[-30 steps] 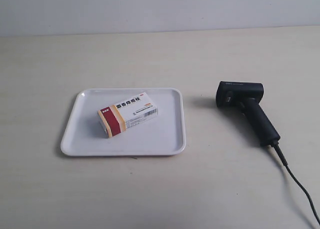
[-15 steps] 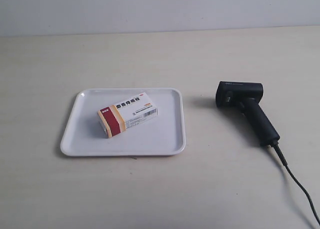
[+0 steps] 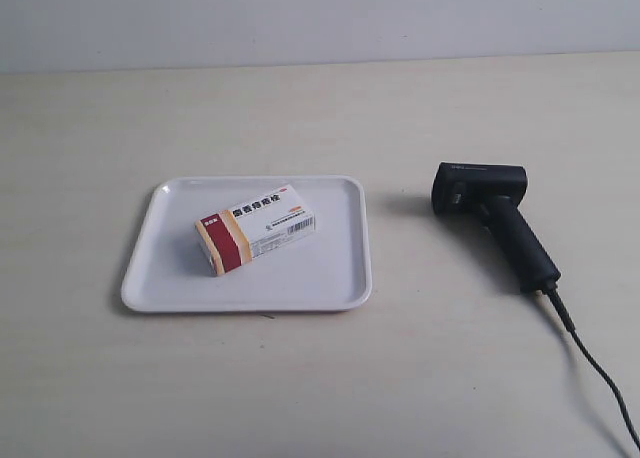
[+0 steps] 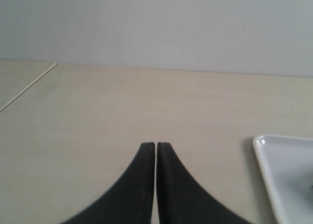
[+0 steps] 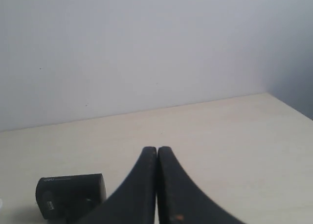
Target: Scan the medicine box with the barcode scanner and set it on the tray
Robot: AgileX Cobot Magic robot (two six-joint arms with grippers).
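While boxed tray sits, scanner apart

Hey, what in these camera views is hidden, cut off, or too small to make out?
- Medicine box: exterior view, print too small to read.
- Barcode scanner cable: exterior view, cut off by the frame's edge.
- Tray: left wrist view, mostly cropped.
- Scanner handle: right wrist view, cut off by the frame's edge.

The tray is plain white. The medicine box is white with a dark red and tan band at one end and black lettering. The barcode scanner and its cable are black. The table is pale beige.
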